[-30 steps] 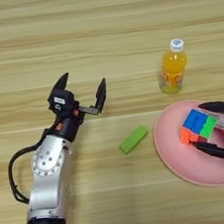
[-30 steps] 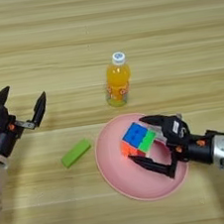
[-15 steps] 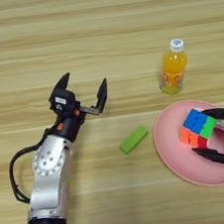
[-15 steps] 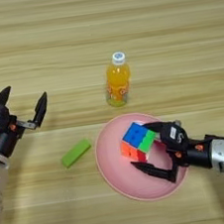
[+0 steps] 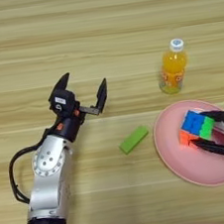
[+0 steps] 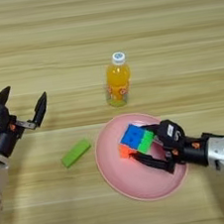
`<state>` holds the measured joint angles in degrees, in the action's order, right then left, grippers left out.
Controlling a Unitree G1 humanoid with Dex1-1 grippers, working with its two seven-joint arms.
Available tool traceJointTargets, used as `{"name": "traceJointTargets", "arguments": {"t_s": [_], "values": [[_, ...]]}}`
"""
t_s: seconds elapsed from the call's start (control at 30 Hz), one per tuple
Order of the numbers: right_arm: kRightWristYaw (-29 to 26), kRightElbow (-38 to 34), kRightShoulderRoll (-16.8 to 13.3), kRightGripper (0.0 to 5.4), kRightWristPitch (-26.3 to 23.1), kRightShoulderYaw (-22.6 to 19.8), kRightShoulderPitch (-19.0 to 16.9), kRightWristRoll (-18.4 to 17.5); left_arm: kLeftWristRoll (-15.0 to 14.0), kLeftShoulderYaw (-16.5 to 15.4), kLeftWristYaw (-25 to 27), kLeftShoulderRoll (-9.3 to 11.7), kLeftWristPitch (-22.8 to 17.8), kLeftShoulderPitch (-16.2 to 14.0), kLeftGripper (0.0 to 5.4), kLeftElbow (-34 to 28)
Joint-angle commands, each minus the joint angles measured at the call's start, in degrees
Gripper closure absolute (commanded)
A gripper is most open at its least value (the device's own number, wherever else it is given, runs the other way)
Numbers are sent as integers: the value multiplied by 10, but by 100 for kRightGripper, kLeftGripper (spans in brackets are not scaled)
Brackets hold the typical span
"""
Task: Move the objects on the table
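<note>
The multicoloured puzzle cube (image 6: 134, 139) rests on the large pink plate (image 6: 122, 178) at the right. My right gripper (image 6: 142, 143) reaches in from the right and is shut on the cube, one black finger along its top edge and the other under its lower side. The small green block (image 5: 134, 139) lies on the wooden table (image 5: 97, 26) just left of the plate. Behind the plate the orange juice bottle (image 5: 172, 69) stands upright. My left gripper (image 5: 84, 82) hovers open at the left, holding nothing. The pink-white card is out of view.
My left arm's silver forearm (image 5: 50, 177) runs from the bottom left edge up to the gripper, with a black cable looping beside it.
The right gripper's fingers have drawn together from a wide spread onto the cube. The left arm has not moved.
</note>
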<state>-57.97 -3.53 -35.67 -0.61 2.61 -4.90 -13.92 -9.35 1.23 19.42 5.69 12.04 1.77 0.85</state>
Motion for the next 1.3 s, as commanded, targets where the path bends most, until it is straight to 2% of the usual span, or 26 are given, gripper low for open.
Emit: {"name": "traceJointTargets", "arguments": {"t_s": [0.03, 0.4, 0.87, 1.1, 1.3], "values": [[2, 0, 0, 205, 1, 0, 7, -3, -3, -2, 4, 4, 2, 1, 0, 2], [8, -39, 8, 206, -8, -13, 23, -32, -4, -3, 6, 5, 4, 4, 0, 4], [10, -84, 7, 206, -41, -17, 84, -77, -14, -3, 25, 2, 16, 5, 0, -5], [18, -97, 37, 206, -66, 23, 133, -80, -19, -3, 26, -1, 21, 7, 0, -7], [63, -61, 87, 206, -86, 70, 192, -37, -23, -3, 25, -3, 27, 11, 0, -4]]}}
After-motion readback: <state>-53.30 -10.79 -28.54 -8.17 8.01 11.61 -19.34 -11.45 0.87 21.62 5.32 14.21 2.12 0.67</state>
